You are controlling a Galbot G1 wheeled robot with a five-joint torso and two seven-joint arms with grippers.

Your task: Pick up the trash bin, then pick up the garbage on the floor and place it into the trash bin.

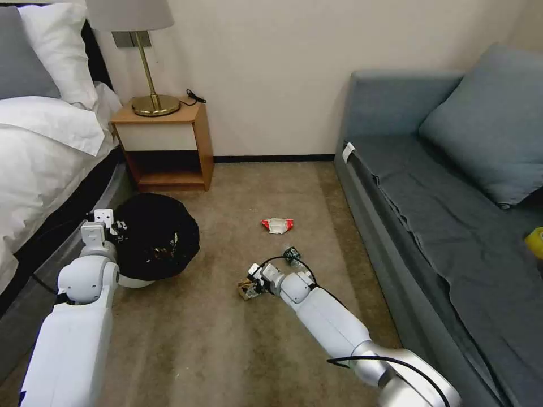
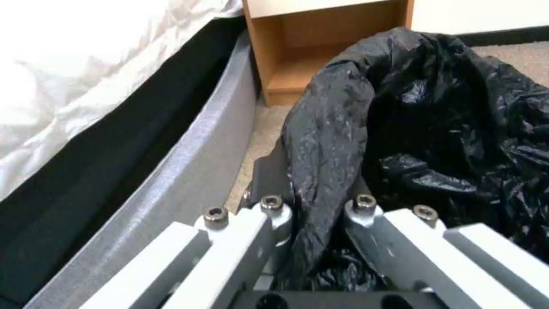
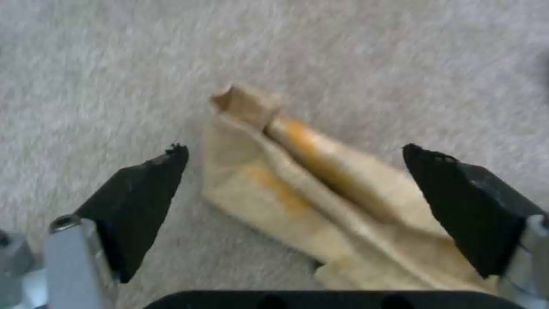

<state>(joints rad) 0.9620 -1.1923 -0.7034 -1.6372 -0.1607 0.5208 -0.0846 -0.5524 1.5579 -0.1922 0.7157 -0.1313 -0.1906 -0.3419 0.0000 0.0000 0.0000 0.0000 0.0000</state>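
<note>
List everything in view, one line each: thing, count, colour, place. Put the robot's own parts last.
trash bin: one, white with black bag, on the carpet by the bed, its rim in the left claw
brown paper bag: one, tan, on the carpet between the right claw's fingers
red-and-white packet: one, mid-carpet
small bottle: one, green label, carpet near the right arm
nightstand: one, wooden, against the wall
lamp: one, brass base, on the nightstand
bed: one, white linen, left
sofa: one, grey-blue, right
yellow roll: one, on the sofa
left claw: shut on the bin's rim
right claw: open, over the paper bag
</note>
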